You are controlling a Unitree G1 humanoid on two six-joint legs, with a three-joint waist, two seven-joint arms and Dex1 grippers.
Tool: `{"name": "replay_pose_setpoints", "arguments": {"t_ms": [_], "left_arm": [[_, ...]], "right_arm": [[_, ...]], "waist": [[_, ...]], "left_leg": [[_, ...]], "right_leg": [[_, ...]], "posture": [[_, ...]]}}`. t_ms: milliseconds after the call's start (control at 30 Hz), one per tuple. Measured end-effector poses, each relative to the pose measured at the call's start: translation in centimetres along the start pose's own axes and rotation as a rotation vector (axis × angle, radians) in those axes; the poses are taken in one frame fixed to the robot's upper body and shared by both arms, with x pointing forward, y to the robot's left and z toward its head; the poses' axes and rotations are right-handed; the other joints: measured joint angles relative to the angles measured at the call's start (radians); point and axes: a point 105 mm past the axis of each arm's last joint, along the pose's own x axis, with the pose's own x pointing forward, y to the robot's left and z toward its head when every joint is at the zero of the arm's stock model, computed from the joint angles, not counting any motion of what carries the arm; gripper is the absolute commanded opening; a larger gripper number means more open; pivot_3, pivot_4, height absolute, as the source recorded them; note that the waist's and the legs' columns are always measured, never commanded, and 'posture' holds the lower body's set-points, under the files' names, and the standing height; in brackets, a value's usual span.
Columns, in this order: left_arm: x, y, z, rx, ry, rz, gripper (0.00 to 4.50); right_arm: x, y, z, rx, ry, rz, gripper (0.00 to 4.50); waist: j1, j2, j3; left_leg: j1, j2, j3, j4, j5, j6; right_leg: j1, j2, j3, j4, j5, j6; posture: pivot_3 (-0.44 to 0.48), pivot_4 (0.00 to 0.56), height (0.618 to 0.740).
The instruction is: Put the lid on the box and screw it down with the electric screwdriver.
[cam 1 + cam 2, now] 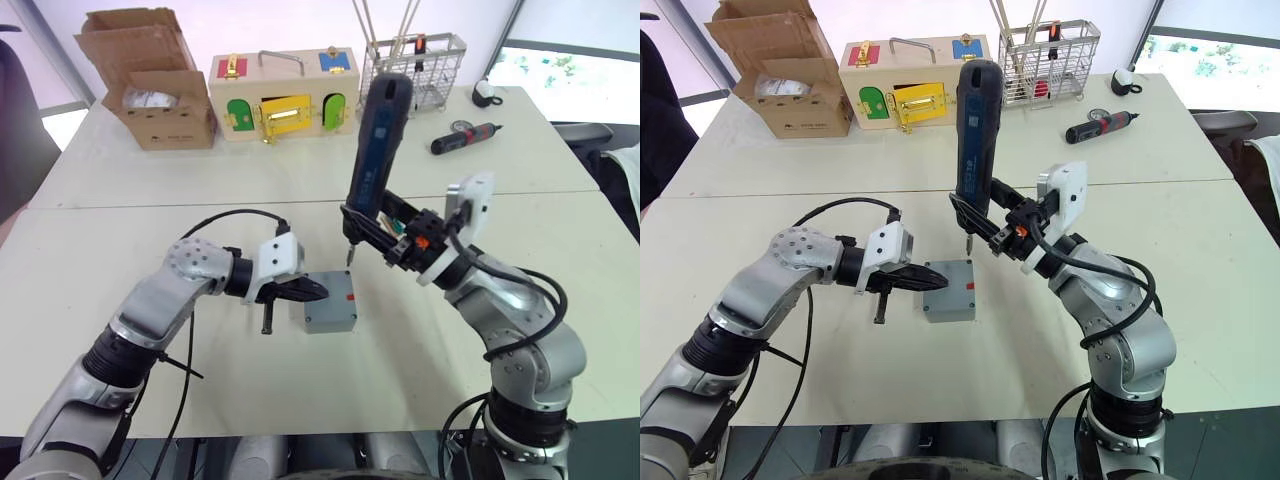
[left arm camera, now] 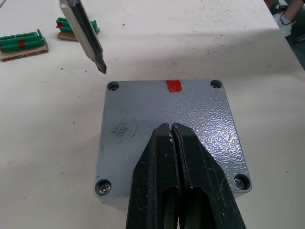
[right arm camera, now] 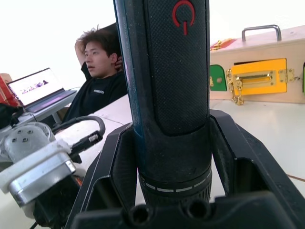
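Surface: pale tabletop [image 1: 150, 190], two tables butted together; you work on the near one.
Background: cardboard box [image 1: 160, 85] at 11 o'clock, wooden box with coloured doors [image 1: 283, 95] at 12, wire basket [image 1: 415, 60] at 1, smaller screwdriver [image 1: 465, 138] at 2.
Lid: lid [image 2: 167, 129] sits square on the box [image 1: 331, 315] at table centre; red mark at its right edge. Screw heads show in the two left corners; the two right holes look empty.
Lid handling: you may judge it light, stiff plastic with a pebbled top, likely to skate sideways under bit pressure. Keep it pinned from above, mid-panel.
Left gripper: left gripper [image 2: 170, 131] has its fingers pressed together, tips resting on the lid's middle, pinching nothing.
Electric screwdriver: electric screwdriver [image 1: 378, 150] stands near upright, top leaning toward 1 o'clock; bit tip [image 2: 101, 68] hangs just off the far-right screw hole [image 2: 113, 86], apart from it.
Right gripper: right gripper [image 3: 171, 157] clamps the tool's barrel low down.
Tool handling: judge it top-heavy and rigid, textured grip. Hold it low, as now, so the bit stays steady.
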Motion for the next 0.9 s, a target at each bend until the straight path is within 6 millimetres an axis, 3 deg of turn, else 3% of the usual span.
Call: {"name": "replay_pose_setpoints", "arguments": {"t_ms": [900], "left_arm": [[-0.1,0.2,-0.3,0.008,0.011,0.007,0.0]], "right_arm": [[-0.6,0.0,-1.8,0.017,-0.008,-0.027,1.91]], "waist": [[0.002,0.0,0.0]], "left_leg": [[0.008,0.0,-0.001,0.0,-0.003,0.006]], "right_leg": [[0.01,0.001,0.0,-0.003,0.0,0.0]], "posture": [[0.0,0.15,0.74]]}}
